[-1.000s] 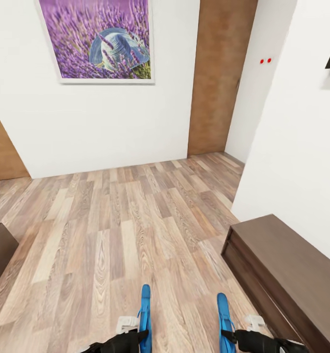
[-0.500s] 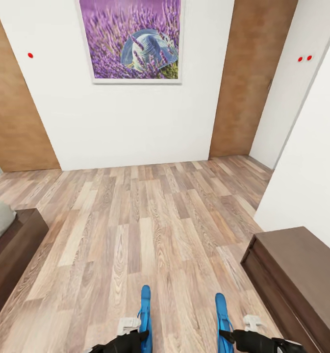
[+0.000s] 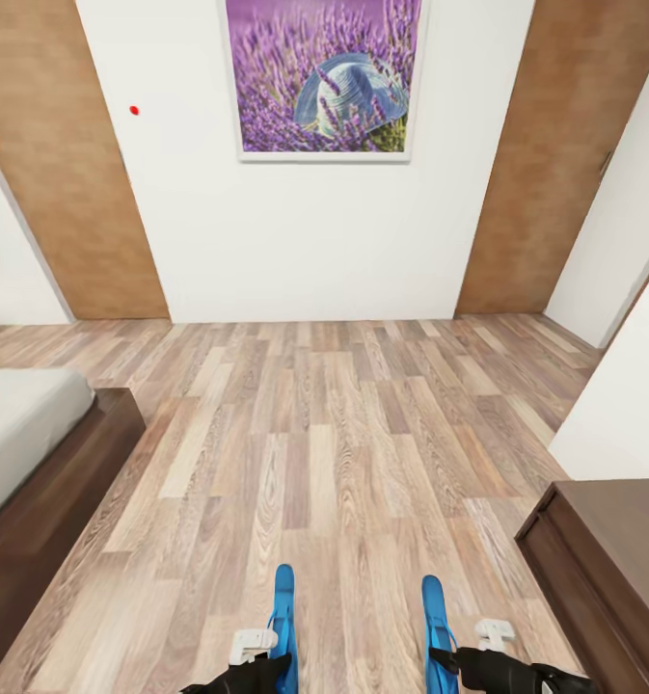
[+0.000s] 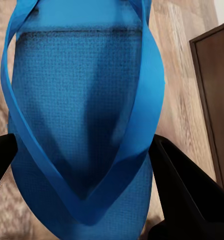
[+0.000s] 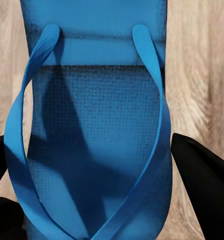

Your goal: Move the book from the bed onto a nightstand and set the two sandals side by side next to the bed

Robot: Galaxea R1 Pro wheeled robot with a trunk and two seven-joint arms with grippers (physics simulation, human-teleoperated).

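Both bright blue sandals are carried above the wood-plank floor, one in each hand. My left gripper point(image 3: 269, 665) is shut on the left sandal point(image 3: 283, 617), whose sole and straps point(image 4: 82, 100) show between the black fingers point(image 4: 184, 190) in the left wrist view. The right gripper point(image 3: 456, 663) is shut on the right sandal point(image 3: 437, 617), seen close up point(image 5: 97, 125) between its fingers point(image 5: 204, 180). At the left edge lies a corner of the bed point(image 3: 20, 424), grey mattress on a dark brown frame. The book and the nightstand are out of view.
A long low dark bench point(image 3: 608, 559) stands at the lower right against a white wall. Ahead is a white wall with a lavender picture point(image 3: 324, 77) between two wood-panelled doors point(image 3: 64, 173). Open plank floor point(image 3: 334, 434) stretches ahead.
The whole view has swung left: the picture and bench have slid right and more of the bed has come into view. Both sandals stay held in the same pose.
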